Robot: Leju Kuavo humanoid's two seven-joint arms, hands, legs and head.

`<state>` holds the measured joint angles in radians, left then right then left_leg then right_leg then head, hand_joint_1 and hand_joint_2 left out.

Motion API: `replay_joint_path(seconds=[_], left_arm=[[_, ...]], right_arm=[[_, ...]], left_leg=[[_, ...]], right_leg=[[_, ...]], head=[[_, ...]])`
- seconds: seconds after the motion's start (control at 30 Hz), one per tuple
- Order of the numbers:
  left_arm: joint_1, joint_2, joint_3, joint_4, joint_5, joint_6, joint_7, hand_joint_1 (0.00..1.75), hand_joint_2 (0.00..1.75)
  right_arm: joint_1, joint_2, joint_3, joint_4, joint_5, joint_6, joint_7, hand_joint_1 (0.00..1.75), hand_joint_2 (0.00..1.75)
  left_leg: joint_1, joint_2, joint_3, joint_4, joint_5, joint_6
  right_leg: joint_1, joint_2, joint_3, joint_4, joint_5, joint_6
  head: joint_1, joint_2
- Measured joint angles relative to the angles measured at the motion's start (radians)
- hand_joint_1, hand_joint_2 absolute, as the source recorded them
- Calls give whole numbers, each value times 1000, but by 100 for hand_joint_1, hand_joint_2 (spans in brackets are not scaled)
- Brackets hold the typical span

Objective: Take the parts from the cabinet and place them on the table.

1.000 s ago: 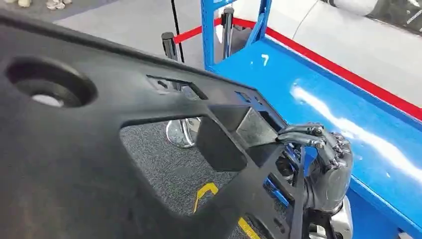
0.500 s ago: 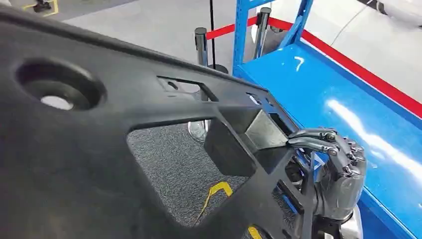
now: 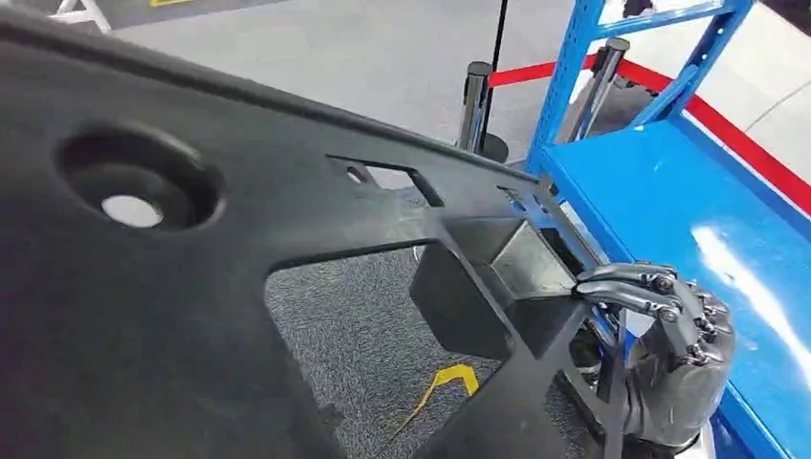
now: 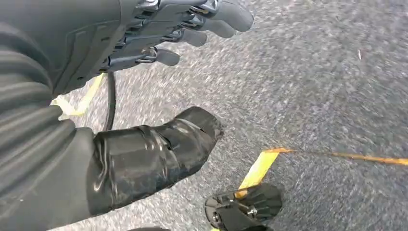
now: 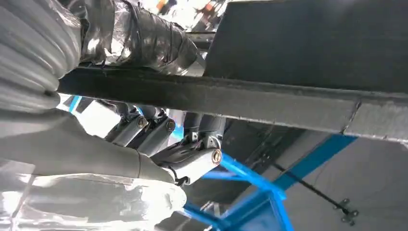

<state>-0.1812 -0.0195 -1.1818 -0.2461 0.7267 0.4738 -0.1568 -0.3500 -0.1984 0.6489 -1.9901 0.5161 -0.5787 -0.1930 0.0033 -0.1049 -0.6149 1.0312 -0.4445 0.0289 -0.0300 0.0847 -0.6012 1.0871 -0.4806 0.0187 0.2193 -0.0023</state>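
A large black moulded part (image 3: 191,316) with a round hole and cut-outs spans the left and middle of the head view, held up over the floor. My right hand (image 3: 669,363) grips its right edge, fingers hooked over a rib beside a box-shaped pocket. In the right wrist view the part's dark bar (image 5: 216,98) runs between the thumb and fingers of that hand (image 5: 163,144). The blue table (image 3: 669,191) lies to the right, just beyond the part. My left hand (image 4: 120,72) hangs over grey carpet, fingers spread, holding nothing.
Two chrome stanchions (image 3: 473,105) joined by a red belt (image 3: 521,74) stand behind the table's near corner. A blue frame post (image 3: 569,76) rises at that corner. Yellow tape marks (image 3: 449,382) lie on the grey carpet below the part.
The whole picture has slid to the right, so the camera has turned left. The table and stanchions sit further right in view. My right hand keeps its grip on the part.
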Motion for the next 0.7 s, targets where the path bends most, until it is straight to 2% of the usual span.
replay_joint_path(seconds=[0.03, 0.07, 0.1, 0.13, 0.17, 0.2, 0.23, 0.27, 0.3, 0.33, 0.37, 0.4, 0.43, 0.47, 0.5, 0.53, 0.57, 0.63, 0.67, 0.7], left_arm=[[-1, 2, 0, 0, 7, 3, -5, 0, 175], [4, 2, 0, 0, 12, 5, -11, 0, 175], [13, 2, 0, 0, 16, 5, -18, 0, 175], [22, 2, 0, 0, 18, 6, -20, 0, 175], [28, 3, 0, 0, 19, 6, -21, 0, 175], [34, 2, 0, 0, 19, 6, -23, 0, 175], [34, 1, 0, 0, 19, 6, -23, 0, 175], [33, 0, 0, 0, 19, 6, -24, 0, 175], [33, -1, 0, 0, 18, 10, -28, 0, 175], [33, -1, 0, 0, 18, 12, -31, 0, 175], [32, -1, 0, 0, 18, 13, -33, 0, 175], [32, 0, 0, 0, 15, 13, -32, 0, 175], [29, 0, 0, 0, 7, 13, -27, 0, 175], [23, 1, 0, 0, 3, 11, -24, 0, 175], [15, 1, 0, 0, -2, 10, -21, 0, 175], [8, 1, 0, 0, -5, 8, -18, 0, 175], [3, 1, 0, 0, -6, 7, -16, 0, 175], [5, 2, 0, 0, -13, -1, -10, 0, 175], [6, 2, 0, 0, -16, -5, -5, 0, 175], [9, 0, 0, 0, -23, -10, -3, 0, 175]], right_arm=[[-2, 1, 1, 0, -6, -1, -4, 175, 175], [-2, 1, 1, 0, -14, -3, -5, 175, 175], [-4, 1, 1, 0, -20, -4, -6, 175, 175], [-6, 1, 1, 0, -27, -4, -6, 175, 175], [-8, 1, 1, 0, -32, -4, -6, 175, 175], [-10, 2, 1, -1, -42, -4, -7, 175, 175], [-10, 3, 1, -3, -54, -7, -7, 175, 175], [-9, 3, 1, -3, -75, -8, -11, 175, 175], [-7, 3, 1, -3, -110, -8, -22, 175, 175], [-7, 4, 1, -3, -149, -7, -39, 175, 175], [-7, 4, 1, -3, -187, -6, -51, 175, 175], [-7, 5, 1, -2, -207, -5, -60, 175, 175], [-8, 5, 1, -2, -232, -3, -72, 175, 175], [-8, 6, 1, -2, -246, 1, -79, 175, 175], [-8, 7, 1, -2, -258, 4, -85, 175, 175], [-9, 7, 1, -2, -266, 8, -89, 175, 175], [-9, 7, 1, -2, -275, 12, -92, 175, 175], [-9, 8, 1, 0, -283, 23, -97, 175, 175], [-10, 10, 1, 0, -285, 26, -98, 175, 175], [-11, 10, 2, 2, -286, 31, -98, 175, 175]], left_leg=[[-2, -12, -13, 21, -4, -6], [3, -19, -18, 16, 1, -12], [5, -32, -20, 11, 4, -18], [6, -42, -23, 10, 5, -21], [13, -46, -28, 4, 4, -22], [7, 6, -37, 36, -15, -28], [8, 49, -69, 98, -46, -34], [9, 74, -107, 172, -77, -38], [10, 88, -150, 251, -104, -41], [10, 93, -176, 296, -113, -41], [10, 93, -179, 298, -99, -38], [8, 94, -166, 270, -77, -34], [4, 97, -122, 184, -30, -25], [-5, 113, -70, 91, 12, -16], [-20, 164, -34, 15, 14, -4], [-30, 174, -28, 9, 9, 2], [-32, 160, -27, 5, 12, 8], [-35, 140, -29, -1, 13, 12], [-31, 129, -8, -22, 19, 18], [-23, 119, 4, -38, 26, 21]], right_leg=[[1, 12, 0, -13, 1, -5], [5, -5, -3, -9, 2, -10], [10, -13, -3, -9, 2, -16], [9, -24, -2, -11, 4, -22], [0, -37, 1, -15, 6, -29], [2, -49, 6, -20, 7, -34], [4, -63, 7, -22, 6, -38], [8, -78, 7, -22, 5, -40], [12, -96, 8, -22, 3, -43], [15, -109, 8, -22, 1, -44], [19, -122, 10, -22, -1, -45], [20, -132, 12, -22, -3, -46], [23, -147, 16, -22, -7, -46], [24, -161, 22, -22, -11, -45], [24, -172, 28, -25, -14, -44], [29, -181, 30, -26, -17, -39], [26, -190, 32, -32, -16, -35], [25, -207, 41, -41, -17, -28], [30, -212, 49, -46, -22, -20], [23, -169, 46, -27, -31, -18]], head=[[2, 0], [0, 0], [2, 0], [1, 0], [1, 0], [-1, 0], [-5, 0], [-5, 0], [-7, 0], [-8, 0], [-10, 0], [-12, 0], [-13, 0], [-13, 0], [-12, -1], [-10, -2], [-10, -2], [-10, -3], [-9, -3], [-3, -3]])
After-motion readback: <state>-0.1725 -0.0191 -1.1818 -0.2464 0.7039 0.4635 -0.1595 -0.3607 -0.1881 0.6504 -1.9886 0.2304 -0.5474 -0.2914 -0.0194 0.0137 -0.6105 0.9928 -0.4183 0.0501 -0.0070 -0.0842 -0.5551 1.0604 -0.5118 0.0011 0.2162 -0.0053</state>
